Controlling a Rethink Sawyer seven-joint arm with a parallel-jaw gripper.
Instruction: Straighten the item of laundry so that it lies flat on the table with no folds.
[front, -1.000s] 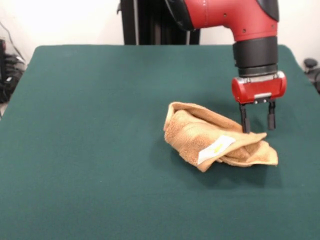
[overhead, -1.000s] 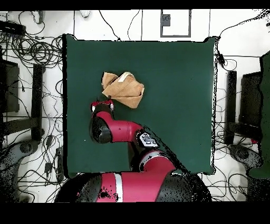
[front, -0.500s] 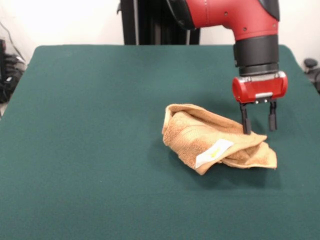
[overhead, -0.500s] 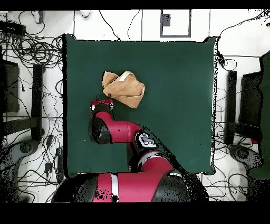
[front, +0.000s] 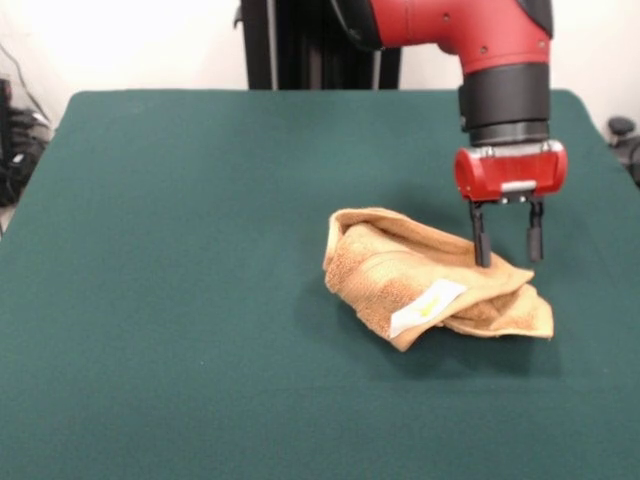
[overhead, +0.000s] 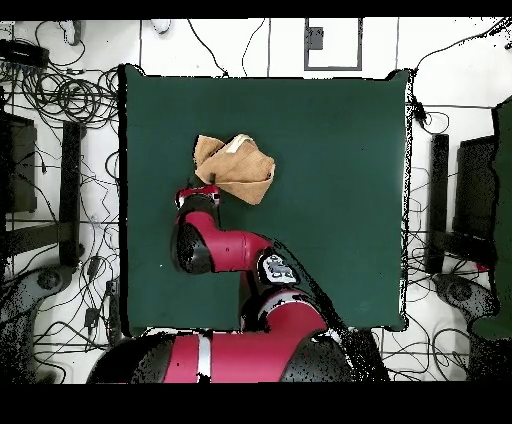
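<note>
- Towel (front: 430, 275) lies crumpled on the tabletop (front: 180, 250), right of centre in the front view; several layers folded over each other, white-yellow tag (front: 428, 306) facing the camera on the near fold. Overhead view: towel (overhead: 236, 168) sits toward one side edge of the tabletop (overhead: 330, 200), well inside it.
- Gripper (front: 504, 242): fingers apart, nothing held, tips at the towel's far right edge. One finger looks to be at or touching the top fold; the other hangs free just beside the cloth.
- Risk: closing here could pinch several layers at once. Lifting would then carry the whole bundle and leave the folds in.
- Risk: bite too shallow at the edge. Terry cloth could slip out during a pull.
- Risk: dragging without anchoring may slide the towel toward the side edge instead of opening it.
- Judgement: task far from done.
</note>
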